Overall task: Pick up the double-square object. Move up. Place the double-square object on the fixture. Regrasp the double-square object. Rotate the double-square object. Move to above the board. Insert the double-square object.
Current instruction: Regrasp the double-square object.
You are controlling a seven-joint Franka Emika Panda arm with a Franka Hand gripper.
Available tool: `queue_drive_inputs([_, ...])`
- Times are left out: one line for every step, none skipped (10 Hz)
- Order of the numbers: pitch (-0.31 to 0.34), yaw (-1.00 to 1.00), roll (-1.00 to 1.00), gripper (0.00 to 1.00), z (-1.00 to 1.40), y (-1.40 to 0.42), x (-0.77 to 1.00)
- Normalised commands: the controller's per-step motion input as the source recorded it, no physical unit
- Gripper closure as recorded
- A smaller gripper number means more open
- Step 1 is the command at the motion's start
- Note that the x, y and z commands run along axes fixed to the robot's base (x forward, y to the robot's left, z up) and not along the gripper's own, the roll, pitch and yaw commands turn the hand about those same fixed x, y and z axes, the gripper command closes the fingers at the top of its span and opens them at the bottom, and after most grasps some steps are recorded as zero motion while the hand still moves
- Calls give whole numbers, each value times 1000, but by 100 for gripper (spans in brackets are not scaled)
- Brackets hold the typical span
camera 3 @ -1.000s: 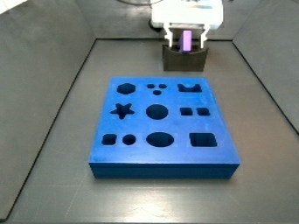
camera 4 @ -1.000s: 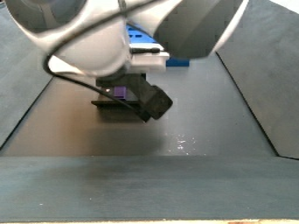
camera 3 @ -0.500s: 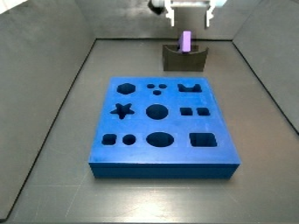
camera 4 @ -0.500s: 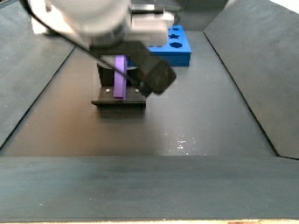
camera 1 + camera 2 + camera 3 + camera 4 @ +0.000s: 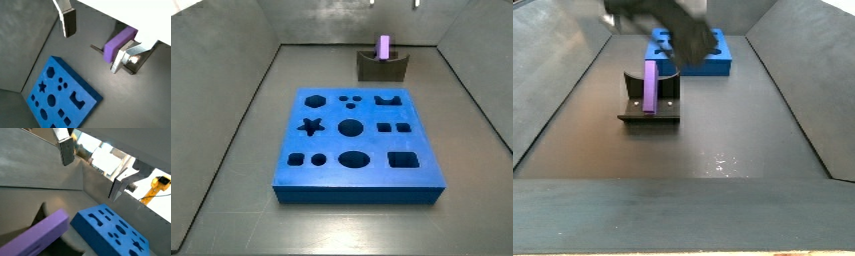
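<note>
Light purple stepped plastic prism standing upright in the dark notched fixture, gripper raised above it with nothing held.

The double-square object [image 5: 385, 47] stands on end in the U-shaped top of the dark olive-brown fixture [image 5: 382, 68], well clear of the gripper [image 5: 97, 39], whose jaws are spread wide and hold nothing; in both wrist views the silver fingers [image 5: 66, 150] flank open space, with the prism [image 5: 119, 44] beside the right finger in the first and off below them in the second. The piece [image 5: 651, 86] is tall, narrow and smooth. The thick blue board [image 5: 353, 146] with shaped cutouts lies apart from the fixture on the grey floor [image 5: 225, 150].
</note>
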Motion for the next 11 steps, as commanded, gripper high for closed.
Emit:
queue_drive_inputs([44, 21, 1000, 0, 374, -549, -110])
queue_drive_inputs([40, 20, 1000, 0, 171, -395, -91])
queue_drive_inputs([39, 20, 1000, 0, 32, -186, -45])
queue_drive_inputs([40, 20, 1000, 0, 42, -52, -35])
queue_drive_inputs([39, 20, 1000, 0, 41, -32, -29])
queue_drive_inputs([34, 20, 1000, 0, 16, -42, -33])
queue_drive_inputs([31, 20, 1000, 0, 12, -38, -39])
queue_drive_inputs([24, 21, 1000, 0, 10, -35, -44])
queue_drive_inputs([19, 21, 1000, 0, 9, -31, -47])
queue_drive_inputs([11, 23, 1000, 0, 11, -28, -46])
queue_drive_inputs([5, 24, 1000, 0, 4, -26, -38])
